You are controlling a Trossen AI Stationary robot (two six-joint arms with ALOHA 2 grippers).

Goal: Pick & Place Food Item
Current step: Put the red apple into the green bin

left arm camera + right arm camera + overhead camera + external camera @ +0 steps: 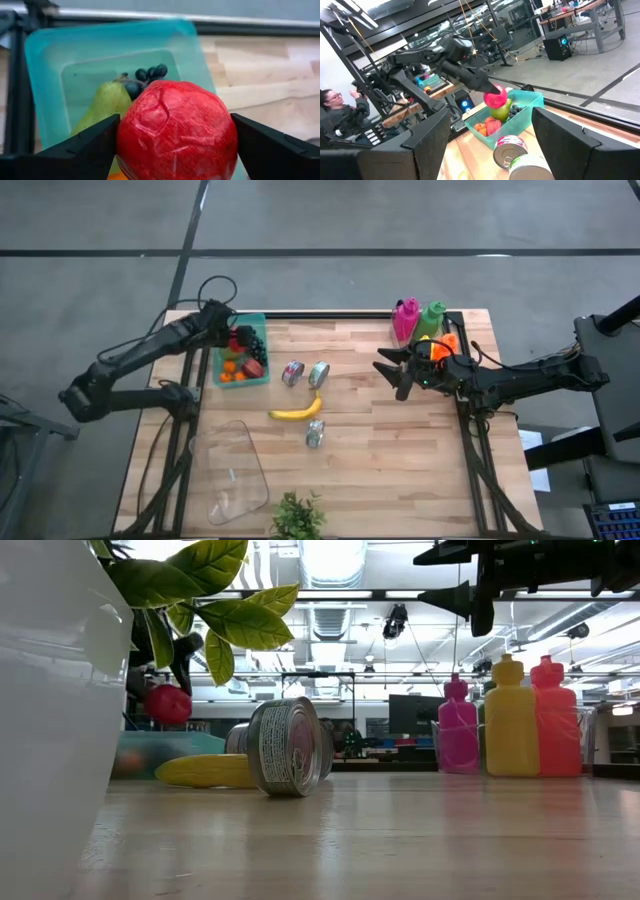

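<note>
Filling the left wrist view, a red apple (177, 132) is sitting clamped between the left gripper (236, 337) fingers, hanging over the teal bin (258, 323) at the desk's far left corner. Right gripper (392, 372) is hovering open and empty near the bottles (417, 319).

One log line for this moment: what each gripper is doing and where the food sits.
left gripper: shut on red fruit, above teal bin | right gripper: open, empty, raised near bottles | banana: on table
</note>
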